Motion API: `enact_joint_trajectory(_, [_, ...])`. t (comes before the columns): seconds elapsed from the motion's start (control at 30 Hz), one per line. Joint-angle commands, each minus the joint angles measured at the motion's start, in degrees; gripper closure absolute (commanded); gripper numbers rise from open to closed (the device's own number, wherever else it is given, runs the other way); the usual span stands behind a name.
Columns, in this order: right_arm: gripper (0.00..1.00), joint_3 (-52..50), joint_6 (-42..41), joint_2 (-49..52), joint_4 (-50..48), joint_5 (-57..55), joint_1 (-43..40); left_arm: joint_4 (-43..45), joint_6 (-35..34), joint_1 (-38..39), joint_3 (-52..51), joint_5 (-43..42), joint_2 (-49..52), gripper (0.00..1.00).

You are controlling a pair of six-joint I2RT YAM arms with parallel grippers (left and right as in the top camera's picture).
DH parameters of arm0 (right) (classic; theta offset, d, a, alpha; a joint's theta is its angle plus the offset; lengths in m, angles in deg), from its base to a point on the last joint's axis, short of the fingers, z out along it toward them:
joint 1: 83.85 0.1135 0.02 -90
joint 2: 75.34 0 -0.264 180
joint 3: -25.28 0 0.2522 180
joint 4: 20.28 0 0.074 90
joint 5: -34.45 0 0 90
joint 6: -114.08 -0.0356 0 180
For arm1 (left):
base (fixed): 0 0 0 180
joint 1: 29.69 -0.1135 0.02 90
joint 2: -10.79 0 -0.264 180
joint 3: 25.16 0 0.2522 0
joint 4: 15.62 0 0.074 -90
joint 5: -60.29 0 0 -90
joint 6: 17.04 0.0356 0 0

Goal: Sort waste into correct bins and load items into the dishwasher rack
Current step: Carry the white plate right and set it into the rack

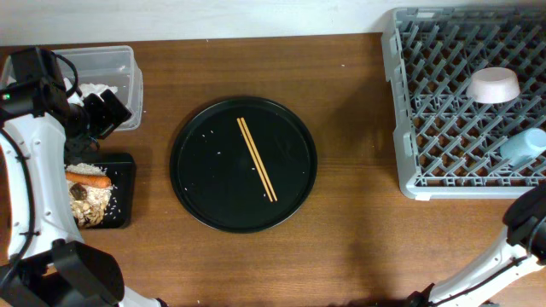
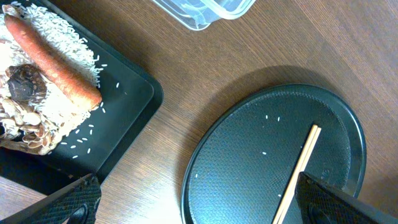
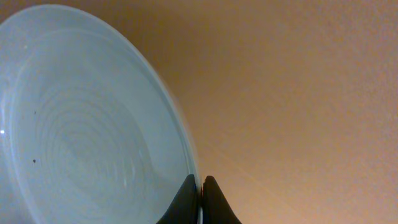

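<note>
Two wooden chopsticks (image 1: pixel 256 159) lie side by side on the round black tray (image 1: pixel 196 179), running from 11 o'clock to 5 o'clock. They are not yet in the dishwasher rack (image 1: pixel 409 128) at the table's (image 1: pixel 358 247) 3 o'clock. The left gripper (image 2: pixel 199 205) hovers at 9 o'clock beside the flat black tray (image 2: pixel 134 93), fingers spread wide and empty. The right gripper (image 3: pixel 200 199) pinches the rim of what looks like a light blue plate (image 1: pixel 522 147), at the rack's 4 o'clock edge. Seating the plate between pegs before letting go should stop it rolling.
</note>
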Motion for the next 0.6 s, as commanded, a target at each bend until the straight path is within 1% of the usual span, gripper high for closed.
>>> enact_joint_trajectory(0.0, [0.96, -2.38, 5.42, -0.70, -2.25, 0.50, 2.71, -0.07, -0.72, -0.04, 0.17, 0.22, -1.51, 0.01])
enact_joint_trajectory(0.1, [0.96, -4.61, 9.40, -0.70, -4.48, 0.02, 4.07, -0.07, -0.72, -0.04, 0.17, 0.20, -1.51, 0.01])
enact_joint_trajectory(0.17, [0.96, -6.56, 11.26, -0.70, -7.52, -3.37, 4.83, -0.07, -0.72, -0.04, 0.17, 0.22, -1.51, 0.01])
enact_joint_trajectory(0.27, [0.96, -6.95, 14.78, -0.70, -9.11, -4.72, 5.03, -0.07, -0.72, -0.04, 0.17, 0.22, -1.51, 0.01])
enact_joint_trajectory(0.37, [0.96, -6.95, 15.67, -0.70, -14.40, -11.74, 5.03, -0.07, -0.72, -0.04, 0.17, 0.22, -1.51, 0.01])
enact_joint_trajectory(0.47, [0.96, -6.95, 20.37, -0.72, -18.05, -13.09, 5.03, -0.07, -0.74, -0.04, 0.17, 0.22, -1.51, 0.01])
enact_joint_trajectory(0.57, [0.96, -6.93, 20.74, -0.74, -18.45, -12.76, 5.03, -0.07, -0.72, -0.04, 0.17, 0.22, -1.51, 0.01])
